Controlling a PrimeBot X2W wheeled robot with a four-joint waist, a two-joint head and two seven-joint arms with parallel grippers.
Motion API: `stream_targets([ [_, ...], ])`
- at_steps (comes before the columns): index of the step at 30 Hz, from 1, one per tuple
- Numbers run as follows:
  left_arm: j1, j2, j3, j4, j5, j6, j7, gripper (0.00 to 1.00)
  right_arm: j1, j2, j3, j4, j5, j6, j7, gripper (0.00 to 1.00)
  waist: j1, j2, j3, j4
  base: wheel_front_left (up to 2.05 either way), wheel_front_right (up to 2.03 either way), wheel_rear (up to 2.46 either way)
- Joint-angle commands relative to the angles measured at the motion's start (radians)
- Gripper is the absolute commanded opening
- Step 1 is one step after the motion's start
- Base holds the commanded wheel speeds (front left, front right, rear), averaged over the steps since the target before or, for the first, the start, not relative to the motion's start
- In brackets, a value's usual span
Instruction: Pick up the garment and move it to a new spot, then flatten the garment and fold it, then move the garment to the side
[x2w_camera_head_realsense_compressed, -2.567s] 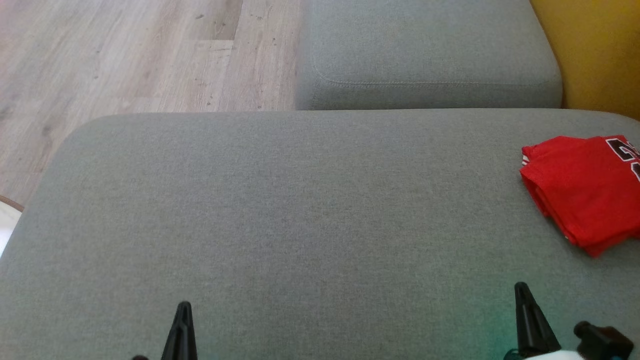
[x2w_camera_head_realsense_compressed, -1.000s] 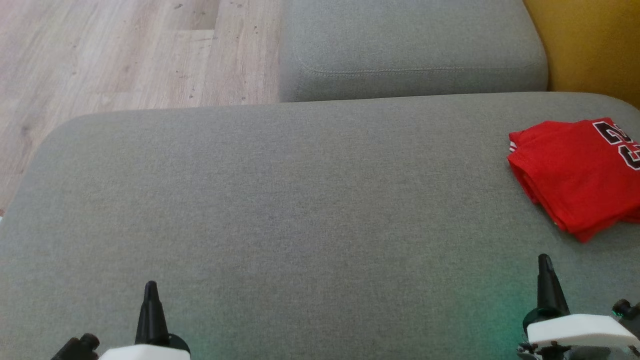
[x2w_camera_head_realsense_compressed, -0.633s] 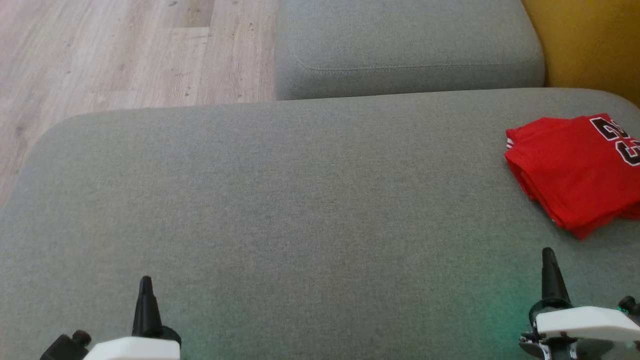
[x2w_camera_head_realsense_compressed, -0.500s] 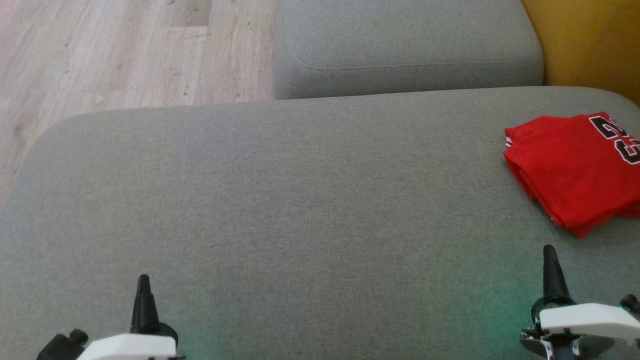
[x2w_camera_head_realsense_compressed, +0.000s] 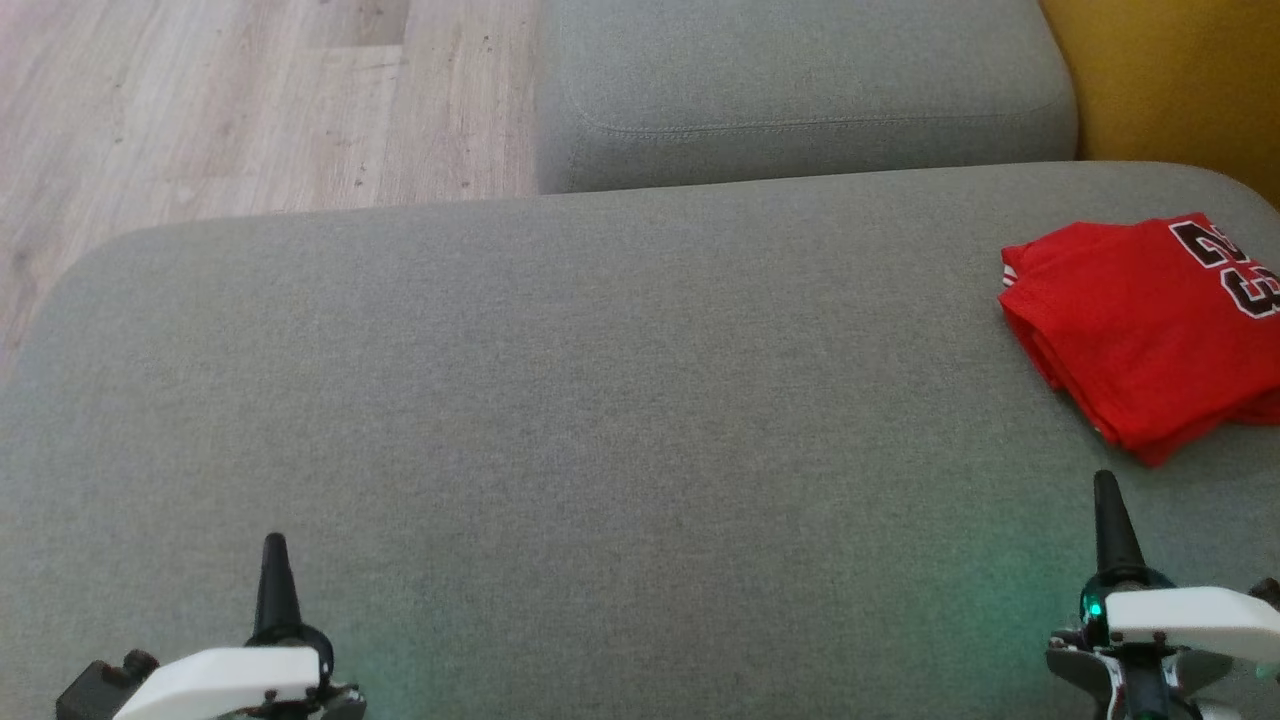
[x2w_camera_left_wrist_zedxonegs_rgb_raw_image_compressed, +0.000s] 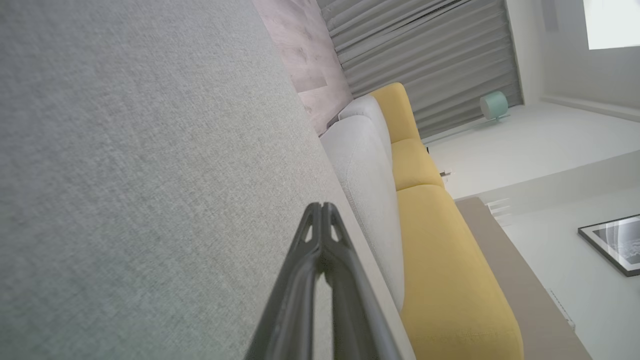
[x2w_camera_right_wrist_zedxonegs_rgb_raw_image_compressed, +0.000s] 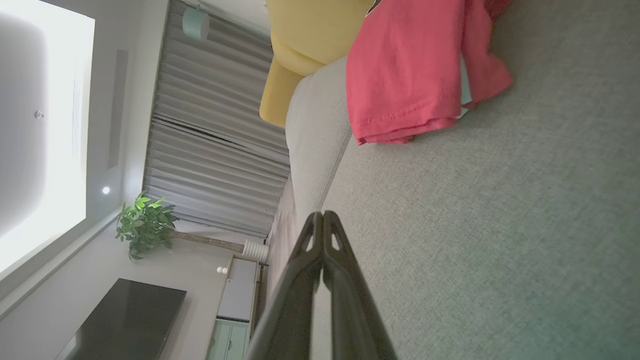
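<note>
The garment (x2w_camera_head_realsense_compressed: 1140, 320) is a red jersey with black-and-white numbers, folded into a compact stack at the right edge of the grey cushion (x2w_camera_head_realsense_compressed: 600, 400). The right wrist view shows the garment (x2w_camera_right_wrist_zedxonegs_rgb_raw_image_compressed: 410, 70) near the top, ahead of the fingers. My right gripper (x2w_camera_head_realsense_compressed: 1105, 490) is shut and empty, hovering just short of the jersey's near corner; its tips (x2w_camera_right_wrist_zedxonegs_rgb_raw_image_compressed: 322, 216) meet. My left gripper (x2w_camera_head_realsense_compressed: 273, 548) is shut and empty over bare cushion at the lower left, far from the jersey, with its tips (x2w_camera_left_wrist_zedxonegs_rgb_raw_image_compressed: 321, 206) pressed together.
A second grey cushion (x2w_camera_head_realsense_compressed: 800, 90) sits beyond the main one. Yellow upholstery (x2w_camera_head_realsense_compressed: 1180, 90) rises at the upper right. Wooden floor (x2w_camera_head_realsense_compressed: 200, 110) lies past the cushion's far left edge. Curtains (x2w_camera_right_wrist_zedxonegs_rgb_raw_image_compressed: 210, 115), a potted plant (x2w_camera_right_wrist_zedxonegs_rgb_raw_image_compressed: 145, 225) and a dark screen (x2w_camera_right_wrist_zedxonegs_rgb_raw_image_compressed: 125, 320) appear in the right wrist view.
The head camera has tilted, so the whole scene has slid up and left. Both arms have come further into view, white wrists showing. The jersey lies as before.
</note>
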Motion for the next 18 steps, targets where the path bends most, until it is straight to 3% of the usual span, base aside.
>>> stream_targets([
  [1,-0.062,0.014,0.035,-0.024,-0.032,-0.008,0.007,0.00,-0.061,-0.020,0.011,-0.029,0.036,0.005,0.009,0.00,0.0001,0.0000,0.001,-0.002,0.00,0.00,0.00],
  [18,-0.109,0.013,0.073,-0.002,-0.218,-0.025,0.055,0.00,-0.103,-0.020,-0.006,-0.023,0.225,0.006,0.056,0.00,0.0001,0.0000,0.012,-0.017,0.00,0.00,0.00],
])
